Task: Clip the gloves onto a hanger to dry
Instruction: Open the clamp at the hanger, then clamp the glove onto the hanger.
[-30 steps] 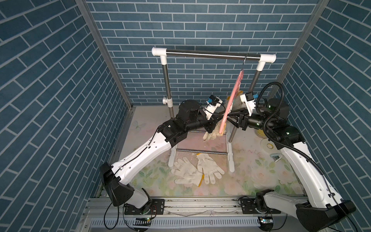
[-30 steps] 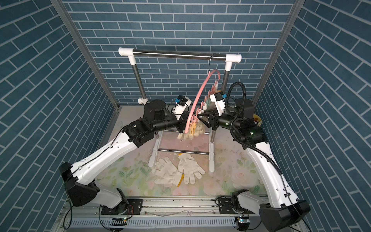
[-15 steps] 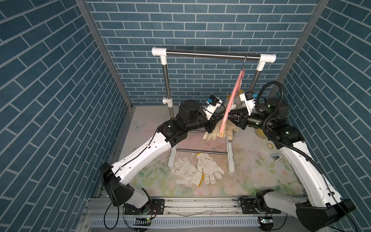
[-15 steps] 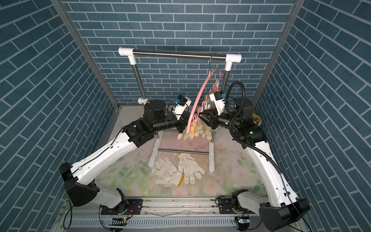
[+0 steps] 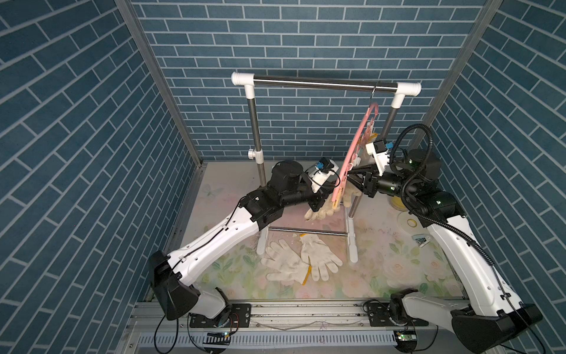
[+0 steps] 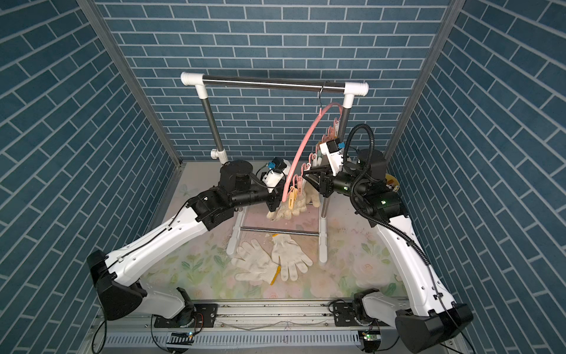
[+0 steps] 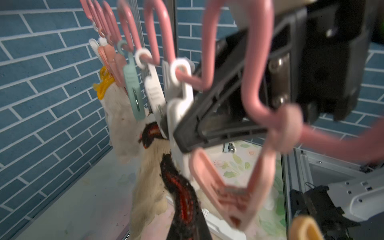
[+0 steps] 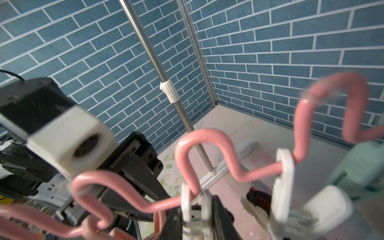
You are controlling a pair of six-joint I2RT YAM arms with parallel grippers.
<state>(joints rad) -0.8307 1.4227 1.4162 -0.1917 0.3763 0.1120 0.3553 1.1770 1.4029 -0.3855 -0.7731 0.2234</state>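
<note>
Towards the left, the left gripper (image 6: 275, 202) is held raised above the back half of the tabletop (image 6: 352, 269). Its jaws are pressed together on the dark, red-striped cuff of a cream glove (image 6: 283, 212), which is hung fingers down just beside the lower end of the hanger (image 6: 301, 144). Nearer the front edge, about the middle of the tabletop, two gloves (image 5: 301, 262) are laid flat and overlapping between the feet of the rack (image 5: 312, 83). The hanger is hooked by its thin dark hook on the rack's bar near the right-hand joint and is tilted, with its row of clips strung beneath it. Further up that row a clipped glove (image 7: 122, 116) with a yellow cuff is held by a pink clip. To the right of the hanger the right gripper (image 5: 349, 174) is held about level, and in the right wrist view its fingers (image 8: 220, 218) are seen pinching the two handles of a white clip (image 8: 194, 214), with the dark cuff seen just beside that clip. Whether the cuff is already caught between the clip's tips cannot be told
</note>
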